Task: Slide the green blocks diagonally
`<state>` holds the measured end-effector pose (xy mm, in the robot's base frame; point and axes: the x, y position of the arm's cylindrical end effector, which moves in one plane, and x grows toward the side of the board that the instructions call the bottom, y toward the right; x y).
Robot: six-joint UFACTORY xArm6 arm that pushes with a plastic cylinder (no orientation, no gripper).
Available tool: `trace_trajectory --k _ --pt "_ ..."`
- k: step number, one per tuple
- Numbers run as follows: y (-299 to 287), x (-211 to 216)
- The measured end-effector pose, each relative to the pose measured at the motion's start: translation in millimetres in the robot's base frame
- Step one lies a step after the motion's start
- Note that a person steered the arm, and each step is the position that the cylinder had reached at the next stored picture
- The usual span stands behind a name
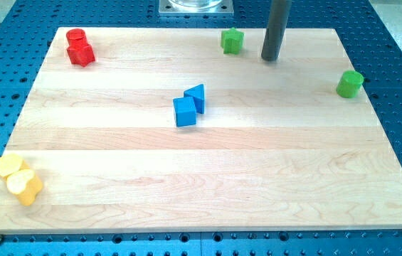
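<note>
Straight dark grey rod, smooth round shaft (matte), my tip [270,59] blunt

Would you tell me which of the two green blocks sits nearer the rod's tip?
The green star-shaped block at the view's top, just left of my tip; the other green block sits far right.

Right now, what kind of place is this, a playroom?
More likely a robot lab bench. A pale wooden board sits on a blue metal plate with rows of holes, and my tip, the end of a dark rod, stands near a green star-shaped block.
</note>
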<state>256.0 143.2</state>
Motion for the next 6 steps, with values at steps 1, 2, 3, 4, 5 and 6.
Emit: trace_trajectory --k 1,2,3,4,5,6 --pt "-69.5 -27.9" --pt "-87.3 -23.8" --pt "32.9 -26.9" --pt "173.1 -1.0" --pt "201.2 41.5" --pt "186.9 102.0"
